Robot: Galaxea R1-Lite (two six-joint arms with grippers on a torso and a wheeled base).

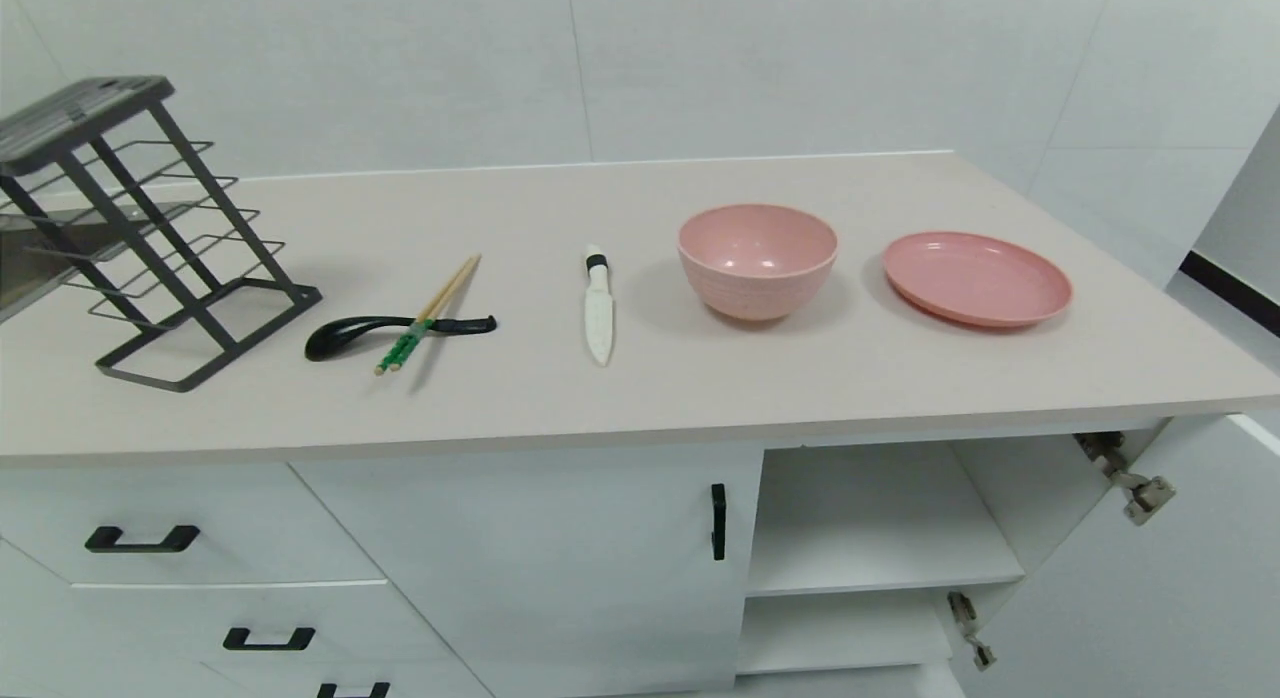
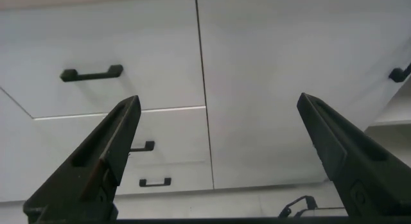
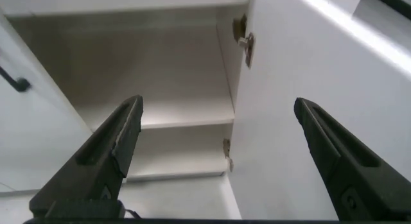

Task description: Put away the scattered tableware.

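Observation:
On the beige countertop [image 1: 700,398] lie, from left to right, a black spoon [image 1: 370,332] with wooden chopsticks [image 1: 428,314] crossing its handle, a white knife [image 1: 597,303], a pink bowl [image 1: 757,259] and a pink plate [image 1: 976,277]. My left gripper [image 2: 218,108] is open below counter height, facing the white drawer fronts [image 2: 115,76]. My right gripper [image 3: 218,112] is also open with nothing between its fingers, facing the open cabinet shelves [image 3: 167,115].
A black wire rack [image 1: 130,228] stands at the counter's left end. Below the counter are drawers with black handles [image 1: 142,540], a shut door [image 1: 560,568], and an open cabinet [image 1: 870,538] with its door [image 1: 1150,578] swung out to the right.

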